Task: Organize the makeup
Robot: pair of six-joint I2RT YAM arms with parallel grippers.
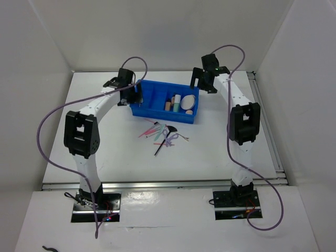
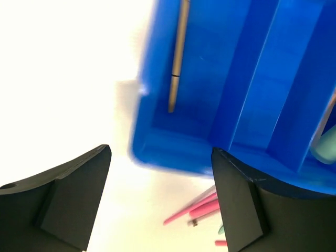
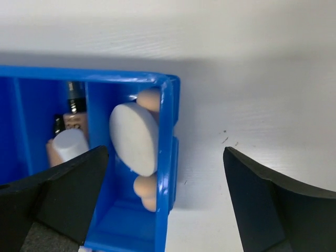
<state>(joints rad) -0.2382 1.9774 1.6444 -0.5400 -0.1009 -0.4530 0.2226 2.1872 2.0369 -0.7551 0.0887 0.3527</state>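
A blue tray [image 1: 152,103] sits mid-table. Its right compartments hold beige bottles [image 1: 176,101], a round cream puff [image 3: 134,139] and peach sponges [image 3: 144,189]. A thin tan stick [image 2: 177,58] lies in the leftmost compartment [image 2: 199,63]. Pink and green sticks [image 1: 151,130] and a black brush [image 1: 166,137] lie loose in front of the tray. My left gripper [image 2: 160,205] hangs open over the tray's left near corner, with pink sticks [image 2: 197,209] below it. My right gripper [image 3: 165,205] is open and straddles the tray's right wall [image 3: 167,157]. Neither holds anything.
White walls close in the table on the left, back and right. A metal rail [image 1: 268,131] runs along the right edge. Purple cables loop from both arms. A mint-green item [image 2: 325,147] shows in a right compartment in the left wrist view.
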